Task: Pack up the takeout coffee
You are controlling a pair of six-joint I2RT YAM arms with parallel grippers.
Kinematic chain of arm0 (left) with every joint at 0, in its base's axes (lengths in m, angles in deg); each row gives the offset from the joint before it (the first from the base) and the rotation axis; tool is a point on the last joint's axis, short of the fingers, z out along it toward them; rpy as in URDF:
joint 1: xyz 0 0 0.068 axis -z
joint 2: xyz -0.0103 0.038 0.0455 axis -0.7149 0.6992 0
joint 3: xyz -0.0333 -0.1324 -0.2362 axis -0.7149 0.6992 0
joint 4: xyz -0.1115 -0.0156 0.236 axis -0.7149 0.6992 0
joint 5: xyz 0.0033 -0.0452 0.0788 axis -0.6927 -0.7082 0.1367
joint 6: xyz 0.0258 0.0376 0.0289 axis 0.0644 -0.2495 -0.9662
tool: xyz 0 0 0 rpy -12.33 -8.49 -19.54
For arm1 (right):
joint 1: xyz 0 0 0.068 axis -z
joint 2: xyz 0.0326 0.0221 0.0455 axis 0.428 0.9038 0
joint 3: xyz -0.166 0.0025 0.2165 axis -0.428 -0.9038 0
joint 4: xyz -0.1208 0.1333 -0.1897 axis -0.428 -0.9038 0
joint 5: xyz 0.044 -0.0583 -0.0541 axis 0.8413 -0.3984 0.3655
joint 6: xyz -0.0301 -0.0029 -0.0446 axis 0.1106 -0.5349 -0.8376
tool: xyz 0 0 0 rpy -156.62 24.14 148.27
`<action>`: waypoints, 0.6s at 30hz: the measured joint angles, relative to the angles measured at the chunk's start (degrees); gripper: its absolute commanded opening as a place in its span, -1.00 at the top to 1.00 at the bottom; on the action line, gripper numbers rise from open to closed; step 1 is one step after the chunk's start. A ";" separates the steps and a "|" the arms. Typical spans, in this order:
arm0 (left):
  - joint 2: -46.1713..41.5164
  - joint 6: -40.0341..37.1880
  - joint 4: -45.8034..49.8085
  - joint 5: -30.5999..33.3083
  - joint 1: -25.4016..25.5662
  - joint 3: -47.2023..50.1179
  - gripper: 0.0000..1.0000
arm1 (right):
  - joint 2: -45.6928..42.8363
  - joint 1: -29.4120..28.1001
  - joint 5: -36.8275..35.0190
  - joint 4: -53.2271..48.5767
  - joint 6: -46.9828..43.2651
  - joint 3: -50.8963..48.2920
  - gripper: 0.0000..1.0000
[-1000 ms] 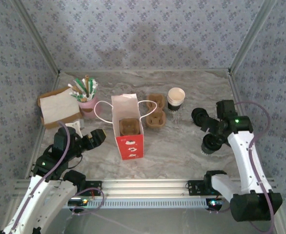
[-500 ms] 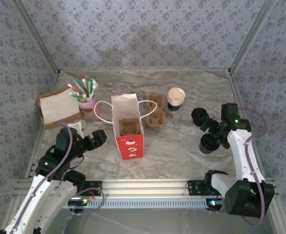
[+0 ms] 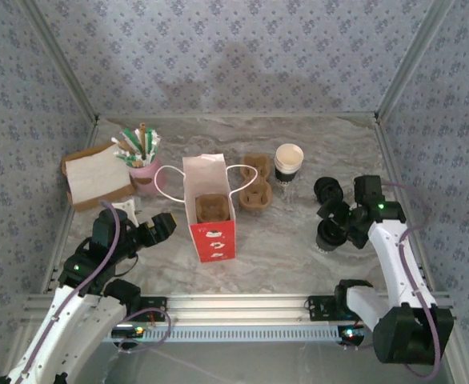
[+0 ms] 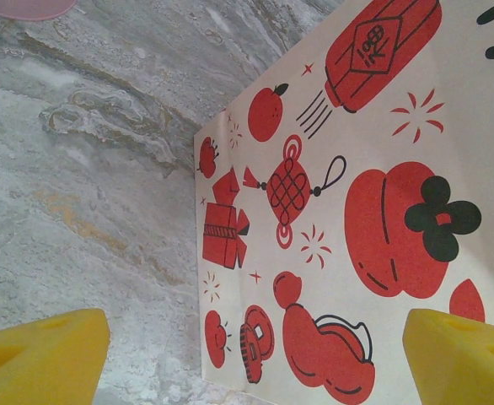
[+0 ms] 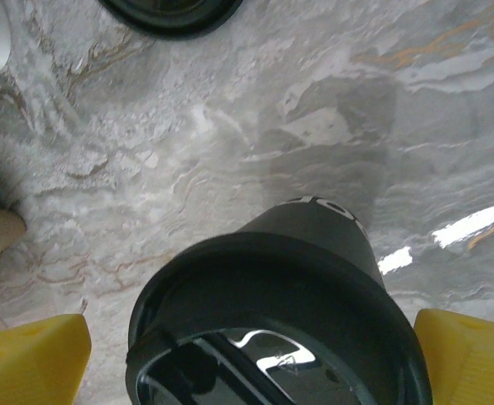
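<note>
Left pincer [image 4: 251, 359] is spread wide with nothing in it. It's pointed at the printed side of the bag [image 3: 212, 238], which stands right in front of its tips.

Right pincer [image 5: 251, 359] is spread just as wide. The black cup [image 5: 314, 245] stands upright right between its tips, and the lid [image 5: 264, 291] looks to be on. It's not clamped yet, so I'd say the step in hand is the grab.

To do that well imo: get the pads onto the paper wall under the lid rim, not on the lid. Squeeze gently, because paper cups crush. Lift it straight up and keep it level before swinging left to the bag. The bag looks tippy, so the left pincer steadying it wouldn't hurt.

Other stuff: there are napkins [image 3: 94, 176] and a pink cup [image 3: 144, 172] of stirrers beyond the left pincer. A carrier [image 3: 210, 208] sits inside the bag, and that's probably where the cup goes.

Left of the right pincer, between it and the bag, there's a spare carrier [image 3: 254, 182] and a tan cup [image 3: 288, 160]. Just past its tips is another black round thing [image 3: 325, 189]; can't tell if it's a lid or a cup. A low swing could clip any of those.
</note>
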 measured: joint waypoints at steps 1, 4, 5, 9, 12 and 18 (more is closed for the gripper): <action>0.00 0.00 0.02 0.00 0.00 0.00 -0.81 | -0.26 -0.72 0.15 0.02 0.74 -0.09 -1.00; 0.00 0.00 0.02 -0.02 0.00 0.00 -0.81 | -1.44 -3.37 0.20 0.02 3.15 -0.68 -1.00; 0.00 0.02 0.02 -0.02 0.00 0.00 -0.81 | -1.77 -4.28 0.22 0.00 3.98 -0.83 -1.00; -0.07 0.02 0.00 -0.09 0.00 0.26 -0.81 | -2.75 -8.46 0.11 -0.04 7.13 -1.01 -1.00; -0.07 0.02 0.00 -0.22 0.00 0.35 -0.81 | -3.21 -10.56 -0.55 -0.63 8.81 -1.01 -1.00; -0.17 0.02 0.00 -0.22 0.00 0.35 -0.81 | -3.50 -11.34 -7.06 -5.77 9.49 -0.81 -1.00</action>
